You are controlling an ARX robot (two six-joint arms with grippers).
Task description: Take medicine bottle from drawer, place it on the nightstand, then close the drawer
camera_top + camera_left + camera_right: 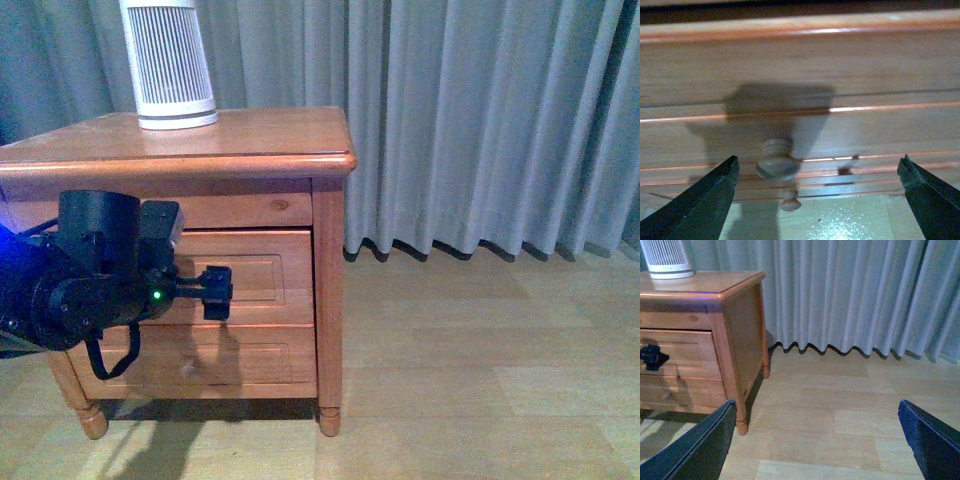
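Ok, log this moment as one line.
left gripper open, facing knob | drawer looks shut | bottle not visible | right gripper open, holding nothing

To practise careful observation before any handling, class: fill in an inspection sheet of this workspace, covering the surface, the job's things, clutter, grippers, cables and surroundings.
Surface: nightstand top is glossy and bare apart from one device.
Job's things: drawer shows only its front, no interior; its knob is ungrasped; medicine bottle not seen.
Clutter: ribbed white device stands upright on the top.
Grippers: left gripper is open, its jaws either side of the knob and apart from it; right gripper is open, holds nothing and faces the floor beside the nightstand.
Cables: black cable loop hangs under the left arm.
Surroundings: grey curtain, pale wood floor.
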